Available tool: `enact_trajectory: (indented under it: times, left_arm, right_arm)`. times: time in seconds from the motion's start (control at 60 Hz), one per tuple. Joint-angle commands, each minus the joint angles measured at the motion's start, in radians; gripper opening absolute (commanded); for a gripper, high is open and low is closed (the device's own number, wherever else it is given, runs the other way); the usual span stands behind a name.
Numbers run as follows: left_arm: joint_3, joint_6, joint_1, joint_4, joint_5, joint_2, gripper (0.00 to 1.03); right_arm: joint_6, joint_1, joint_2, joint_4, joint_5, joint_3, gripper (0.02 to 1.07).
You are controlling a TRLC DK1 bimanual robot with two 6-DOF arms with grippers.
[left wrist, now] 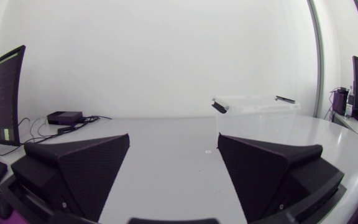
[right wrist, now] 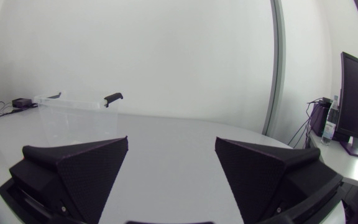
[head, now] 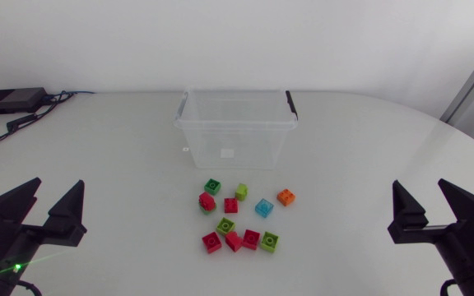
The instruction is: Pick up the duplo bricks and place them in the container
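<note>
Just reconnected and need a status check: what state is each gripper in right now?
Left gripper: jaws open, holding nothing.
Right gripper: jaws open, holding nothing.

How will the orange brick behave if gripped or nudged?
The orange brick looks like hard, boxy plastic, so probably stiff and unlikely to roll. It is small and sits on a smooth table, so a one-sided nudge may slide it.
</note>
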State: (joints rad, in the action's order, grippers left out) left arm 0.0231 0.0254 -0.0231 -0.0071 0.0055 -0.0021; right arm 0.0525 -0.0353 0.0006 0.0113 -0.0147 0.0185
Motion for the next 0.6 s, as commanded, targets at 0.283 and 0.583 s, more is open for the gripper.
enact_trajectory:
  times: [0.283, 0.583]
  left_arm:
    - [-0.022, -0.018, -0.001, -0.001, -0.001, -0.010, 0.99]
    - [0.029, -0.015, 0.009, -0.004, -0.004, -0.004, 0.99]
  right_arm:
    - [0.000, 0.006, -0.007, -0.004, 0.004, -0.019, 1.03]
    - [0.001, 0.014, -0.007, -0.004, 0.002, -0.019, 1.03]
